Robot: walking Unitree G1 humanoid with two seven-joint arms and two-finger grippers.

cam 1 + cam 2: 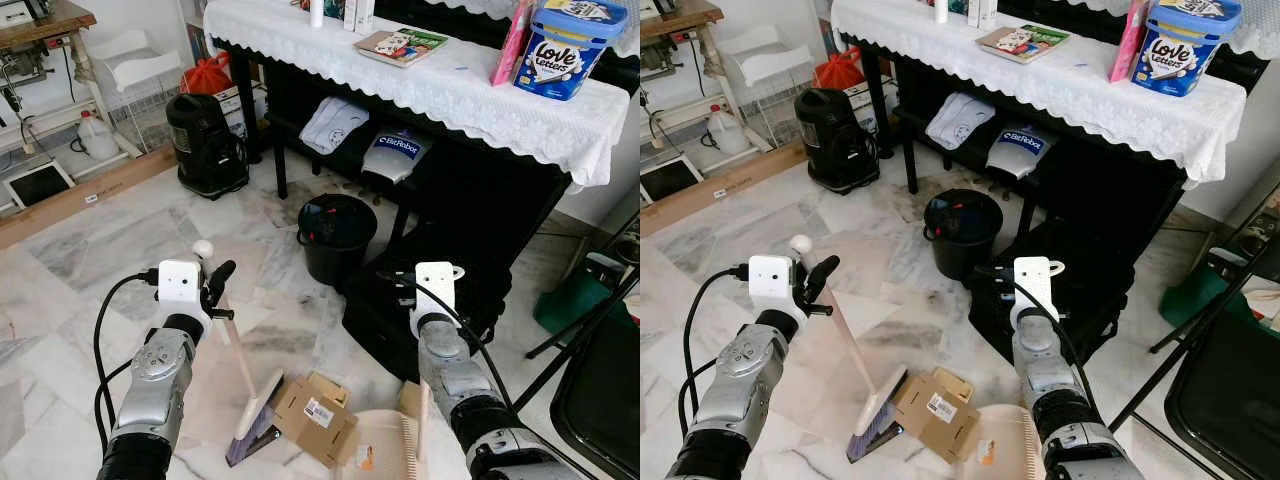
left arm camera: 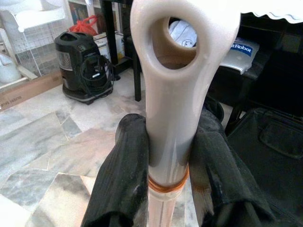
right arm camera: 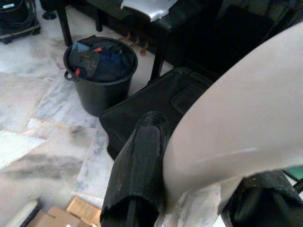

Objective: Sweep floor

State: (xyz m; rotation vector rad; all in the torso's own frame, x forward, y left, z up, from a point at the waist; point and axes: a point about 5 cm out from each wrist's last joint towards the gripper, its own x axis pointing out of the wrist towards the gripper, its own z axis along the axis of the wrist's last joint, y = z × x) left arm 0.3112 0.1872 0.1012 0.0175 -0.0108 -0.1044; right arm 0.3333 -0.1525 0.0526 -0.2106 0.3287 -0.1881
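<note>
Left eye view catches the sweep underway: left claw [image 1: 216, 285] clamped on the broom [image 1: 250, 400], right claw [image 3: 189, 189] clamped on the dustpan [image 1: 385, 445], cardboard scrap [image 1: 318, 415] at six o'clock awaiting pushing in.

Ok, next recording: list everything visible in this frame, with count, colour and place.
Hand broom: one, pale handle, bristles on the floor against the box.
Cardboard box: one, brown, flattened, on the floor between broom and dustpan.
Dustpan: one, cream, on the floor beside the box.
Bucket: one, black, holds dark cloths, by the table.
Vacuum cleaner: one, black, on the floor by the table's end.
Table: one, white lace cloth.
Love Letters tub: one, blue, on the table.
Book: one, on the table.
Black bag: one, on the floor under the table.
Left gripper: shut on the broom handle.
Right gripper: shut on the dustpan handle.
</note>
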